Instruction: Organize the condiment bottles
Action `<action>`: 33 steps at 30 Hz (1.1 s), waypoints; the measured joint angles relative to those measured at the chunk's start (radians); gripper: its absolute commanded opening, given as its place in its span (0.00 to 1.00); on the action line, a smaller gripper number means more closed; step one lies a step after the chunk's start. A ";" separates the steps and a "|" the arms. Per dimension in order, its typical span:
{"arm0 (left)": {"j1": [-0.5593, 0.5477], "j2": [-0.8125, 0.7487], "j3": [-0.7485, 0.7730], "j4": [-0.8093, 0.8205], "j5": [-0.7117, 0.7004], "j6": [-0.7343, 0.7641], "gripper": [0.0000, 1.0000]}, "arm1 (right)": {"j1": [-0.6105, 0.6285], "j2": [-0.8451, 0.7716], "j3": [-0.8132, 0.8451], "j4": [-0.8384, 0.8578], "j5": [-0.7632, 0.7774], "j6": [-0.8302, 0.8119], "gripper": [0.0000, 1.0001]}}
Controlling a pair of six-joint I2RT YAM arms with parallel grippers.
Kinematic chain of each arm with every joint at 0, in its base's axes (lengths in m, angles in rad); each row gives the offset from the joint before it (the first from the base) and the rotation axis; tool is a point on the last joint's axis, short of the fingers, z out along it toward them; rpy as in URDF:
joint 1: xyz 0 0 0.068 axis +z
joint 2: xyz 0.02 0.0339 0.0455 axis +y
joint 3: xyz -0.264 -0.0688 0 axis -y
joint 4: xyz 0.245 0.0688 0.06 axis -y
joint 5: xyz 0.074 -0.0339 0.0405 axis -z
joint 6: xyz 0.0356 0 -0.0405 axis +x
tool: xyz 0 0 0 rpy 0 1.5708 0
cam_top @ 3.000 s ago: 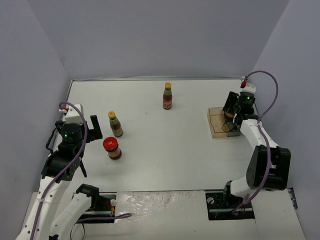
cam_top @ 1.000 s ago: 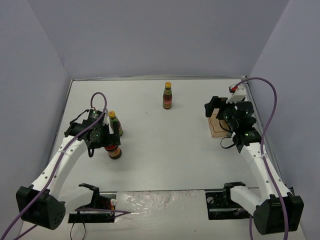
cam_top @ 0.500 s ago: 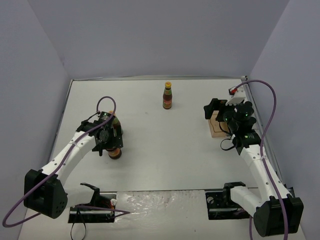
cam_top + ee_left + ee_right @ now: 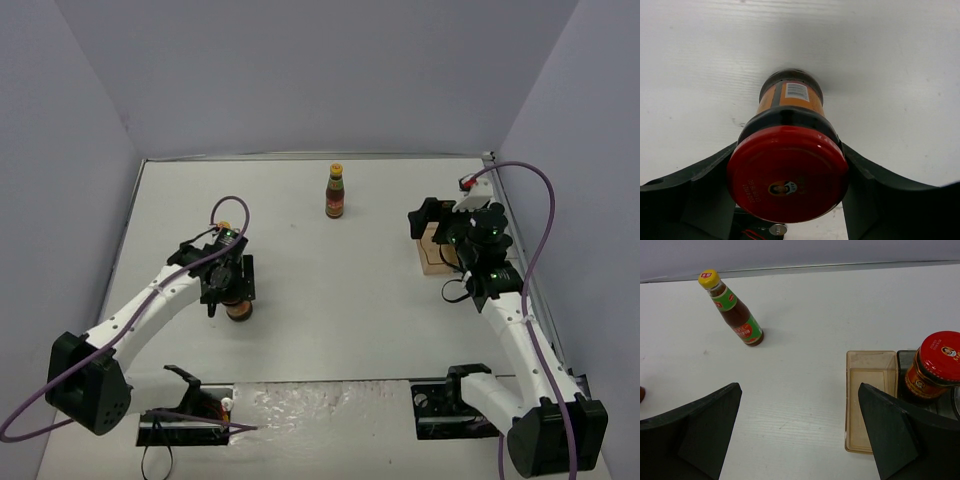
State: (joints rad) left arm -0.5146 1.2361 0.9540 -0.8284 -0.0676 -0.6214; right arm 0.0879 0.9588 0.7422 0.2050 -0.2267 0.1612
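Table (image 4: 330,310) first: white, walled on three sides, arm bases at the near edge. Left arm now stretches well out over it, where a few moments back it sits nearer the left edge. Right arm has swung from over the tray to a stand-off just beside it, and has barely moved in the last second.

Tray (image 4: 872,410): clear, brownish, on the table's right side. One compartment is bare. The next one to its right carries the stowed jar (image 4: 935,367), red lid, upright.

Far tall bottle (image 4: 335,192): yellow cap, stands alone toward the back of the table, untouched. Second tall bottle (image 4: 223,227) shows only its yellow cap behind the left arm; body hidden.

Loose jar (image 4: 787,170): red lid, upright, left of centre, just in front of that second bottle.

Left gripper (image 4: 232,288): the main change. Jaws wide a second ago, now drawn in around the loose jar. In the wrist view both fingers (image 4: 710,175) lie against its shoulder under the lid, with no gap to see. Clamped on it, by the look. Jar base appears to be just off the table, so only just lifted.

Right gripper (image 4: 799,390): jaws fully apart, nothing between them, facing over bare table toward the tray and far tall bottle.

Reading: grasp on the loose jar is just made. Carrying it to mid-table looks like the next step. Both tall bottles wait. No black-capped shakers clearly in view.
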 measured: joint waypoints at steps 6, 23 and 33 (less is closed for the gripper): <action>-0.159 0.176 0.241 -0.048 0.011 -0.014 0.00 | 0.000 -0.015 0.000 -0.014 -0.013 0.004 1.00; -0.205 0.874 0.985 0.010 0.060 0.126 0.23 | 0.026 -0.162 -0.027 -0.085 -0.022 0.030 1.00; -0.210 0.884 1.001 -0.007 0.068 0.140 0.97 | 0.042 -0.144 -0.034 -0.112 -0.026 0.018 1.00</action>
State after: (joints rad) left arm -0.7246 2.1198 1.9552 -0.8350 0.0002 -0.4814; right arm 0.1299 0.8149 0.7086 0.0932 -0.2528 0.1795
